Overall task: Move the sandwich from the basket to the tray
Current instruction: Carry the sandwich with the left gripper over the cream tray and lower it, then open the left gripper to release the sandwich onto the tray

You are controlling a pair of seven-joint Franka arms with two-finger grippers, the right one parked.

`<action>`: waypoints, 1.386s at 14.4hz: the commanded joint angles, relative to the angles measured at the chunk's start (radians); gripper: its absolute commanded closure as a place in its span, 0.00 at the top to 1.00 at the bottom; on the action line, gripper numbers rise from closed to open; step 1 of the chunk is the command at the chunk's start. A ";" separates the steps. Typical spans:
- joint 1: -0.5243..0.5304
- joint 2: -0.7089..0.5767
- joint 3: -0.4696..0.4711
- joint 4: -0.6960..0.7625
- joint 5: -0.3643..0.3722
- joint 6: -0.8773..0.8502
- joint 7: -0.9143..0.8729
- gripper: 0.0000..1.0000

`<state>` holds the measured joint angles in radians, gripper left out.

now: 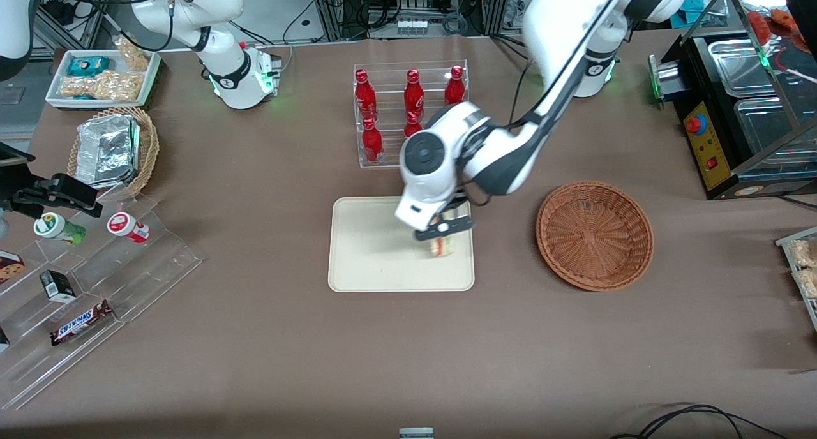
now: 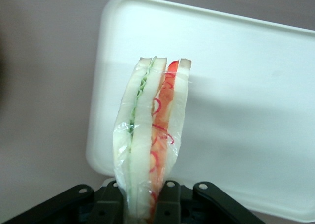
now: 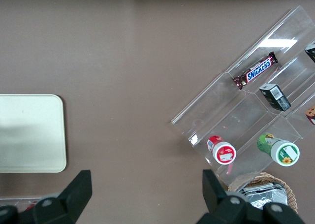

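- In the front view, the pincer (image 1: 445, 228) is seen over the tray (image 1: 364, 260), at the tray's end nearer the basket (image 1: 595, 235). It is clamped on the sandwich (image 1: 442, 246), which is held just above or on the tray; contact cannot be told.
- The basket is seen beside the tray on the desk (image 1: 255, 349), toward the working arm's end, with nothing in it.
- A rack of red bottles (image 1: 408, 104) is seen farther from the front camera than the tray.
- In the left wrist view, the sandwich (image 2: 150, 140) is shown gripped at one end between the fingers (image 2: 167, 207), its wrapped cut edge with green and red filling turned to the camera and the tray (image 2: 246, 111) beneath it.
- In the right wrist view, a corner of the tray (image 3: 29, 135) is shown bare, and a clear stepped stand (image 3: 246, 115) with a Snickers bar (image 3: 256, 70) lies well apart from it.
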<state>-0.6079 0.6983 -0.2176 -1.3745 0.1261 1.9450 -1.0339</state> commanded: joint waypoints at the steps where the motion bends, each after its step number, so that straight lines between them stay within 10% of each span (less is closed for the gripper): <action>1: -0.048 0.162 0.012 0.211 0.026 -0.003 0.009 0.17; 3: -0.066 0.200 0.017 0.244 0.035 0.002 0.020 0.32; 7: -0.089 0.242 0.023 0.264 0.069 0.066 -0.004 1.00; 16: 0.051 -0.052 0.034 0.252 -0.017 -0.249 -0.008 1.00; 20: 0.224 -0.187 0.034 0.230 -0.118 -0.551 0.285 1.00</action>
<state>-0.4814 0.5863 -0.1778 -1.0852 0.0581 1.4754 -0.8768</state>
